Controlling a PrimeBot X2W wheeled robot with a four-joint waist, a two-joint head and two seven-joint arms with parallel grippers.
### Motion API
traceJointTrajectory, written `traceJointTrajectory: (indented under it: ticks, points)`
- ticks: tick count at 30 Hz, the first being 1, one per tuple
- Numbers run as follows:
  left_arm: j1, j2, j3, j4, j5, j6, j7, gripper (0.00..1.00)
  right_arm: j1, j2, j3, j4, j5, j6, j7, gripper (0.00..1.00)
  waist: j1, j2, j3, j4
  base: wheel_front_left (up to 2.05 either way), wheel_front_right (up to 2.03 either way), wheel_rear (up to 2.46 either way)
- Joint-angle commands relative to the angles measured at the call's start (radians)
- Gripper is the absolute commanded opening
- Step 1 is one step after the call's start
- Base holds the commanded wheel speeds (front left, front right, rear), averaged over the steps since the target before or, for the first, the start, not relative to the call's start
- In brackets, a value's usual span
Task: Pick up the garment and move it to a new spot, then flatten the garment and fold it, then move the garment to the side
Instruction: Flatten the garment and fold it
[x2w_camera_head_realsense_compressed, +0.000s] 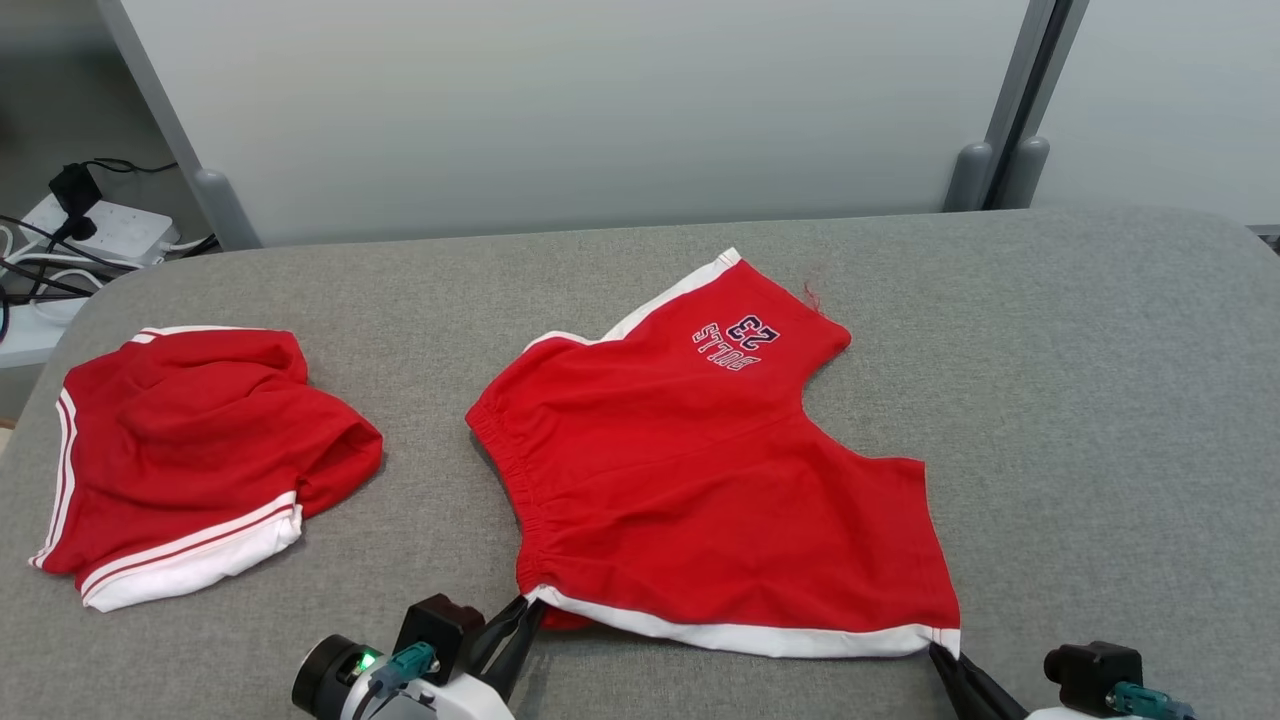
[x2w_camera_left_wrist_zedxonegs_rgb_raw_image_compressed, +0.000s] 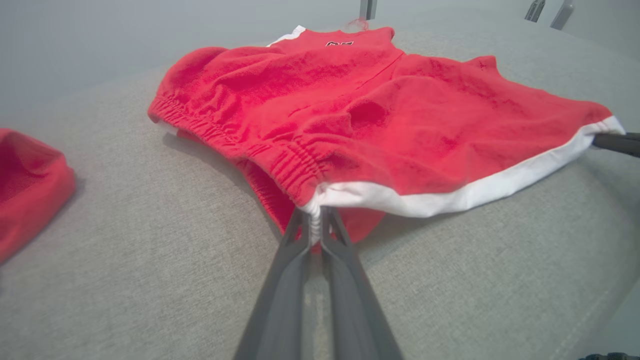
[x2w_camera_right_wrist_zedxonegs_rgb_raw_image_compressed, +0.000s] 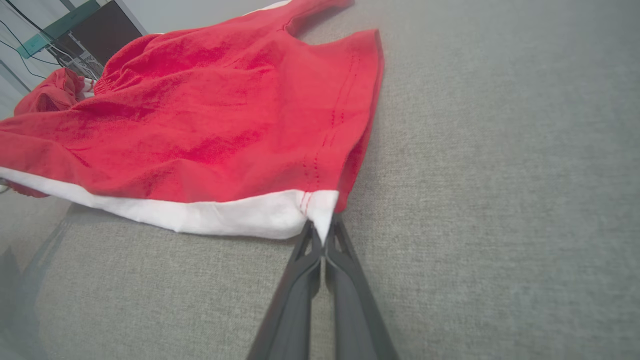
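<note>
Clamping one garment (x2w_camera_head_realsense_compressed: 700, 470), two pincers (x2w_camera_head_realsense_compressed: 527, 604) (x2w_camera_head_realsense_compressed: 938, 652), second garment (x2w_camera_head_realsense_compressed: 190, 440)

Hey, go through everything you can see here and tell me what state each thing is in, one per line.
red shorts: spread out, print side up, both near hem corners gripped.
second red garment: bunched in a heap, untouched.
left gripper: shut on the shorts' waistband-end corner.
right gripper: shut on the shorts' other white corner.
power strip: black plug inserted.
</note>
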Motion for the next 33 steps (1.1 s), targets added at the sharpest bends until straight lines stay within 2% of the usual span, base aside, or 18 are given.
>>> traceJointTrajectory:
  ticks: [1,4,10,14,18,21,22,27,33]
  points:
    - [-0.012,0.019,0.026,-0.029,-0.009,0.005,0.000,0.00,-0.034,-0.022,0.015,-0.013,-0.006,0.003,-0.014,0.00,0.0000,0.0000,-0.002,-0.002,0.00,0.00,0.00]
    - [-0.005,0.030,0.013,-0.041,-0.009,-0.003,0.011,0.00,-0.036,-0.033,-0.006,-0.029,-0.019,0.003,-0.014,0.00,0.0000,0.0000,-0.008,-0.004,0.00,0.00,0.00]
    - [0.013,0.076,-0.013,-0.105,-0.018,-0.023,0.057,0.00,0.000,-0.097,-0.105,-0.147,-0.043,0.003,-0.015,0.00,0.0000,0.0000,-0.020,-0.012,0.00,0.00,0.00]
    - [0.039,0.109,-0.034,-0.181,-0.028,-0.031,0.108,0.00,0.035,-0.159,-0.110,-0.236,-0.012,0.003,-0.007,0.00,0.0000,0.0000,-0.029,-0.022,0.00,0.00,0.00]
    - [0.075,0.149,-0.043,-0.296,-0.040,-0.031,0.179,0.00,0.080,-0.231,-0.131,-0.330,0.005,0.003,0.060,0.00,0.0000,0.0000,-0.036,-0.034,0.00,0.00,0.00]
    - [0.115,0.182,-0.045,-0.405,-0.048,-0.018,0.243,0.00,0.125,-0.268,-0.165,-0.405,0.009,0.003,0.123,0.00,0.0000,0.0000,-0.042,-0.043,0.00,0.00,0.00]
    - [0.115,0.182,-0.045,-0.405,-0.048,-0.018,0.243,0.00,0.125,-0.268,-0.165,-0.405,0.009,0.003,0.123,0.00,0.0000,0.0000,-0.042,-0.043,0.00,0.00,0.00]
    - [0.196,0.245,-0.041,-0.606,-0.065,0.019,0.369,0.00,0.215,-0.300,-0.239,-0.541,0.002,0.003,0.248,0.00,0.0000,0.0000,-0.044,-0.058,0.00,0.00,0.00]
    - [0.272,0.302,-0.028,-0.818,-0.094,0.067,0.502,0.00,0.321,-0.286,-0.374,-0.685,-0.039,0.003,0.406,0.00,0.0000,0.0000,-0.032,-0.069,0.00,0.00,0.00]
